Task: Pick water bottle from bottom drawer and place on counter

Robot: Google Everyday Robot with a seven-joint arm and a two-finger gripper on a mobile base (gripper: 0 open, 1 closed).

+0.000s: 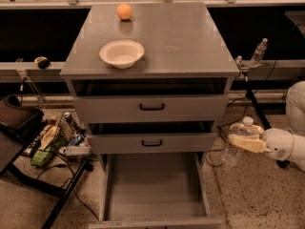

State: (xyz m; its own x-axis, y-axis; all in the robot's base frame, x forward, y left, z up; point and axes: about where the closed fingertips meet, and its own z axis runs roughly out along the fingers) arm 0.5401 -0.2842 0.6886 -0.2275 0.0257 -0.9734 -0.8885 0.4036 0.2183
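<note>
I see the water bottle (230, 152) tilted, cap uppermost, in the air just right of the cabinet. It is outside the open bottom drawer (155, 190) and well below the counter (190, 37). My gripper (238, 141) is clamped across its middle, fingers pointing left toward the cabinet, and the white forearm (286, 147) reaches in roughly level from the right edge.

You're in a robot test lab: a lone drawer cabinet (109, 109) at centre, cables (61, 168) trailing over speckled floor (259, 197) at 8 o'clock; the gripper (241, 141) at 4 o'clock clasps the water bottle (230, 155).
</note>
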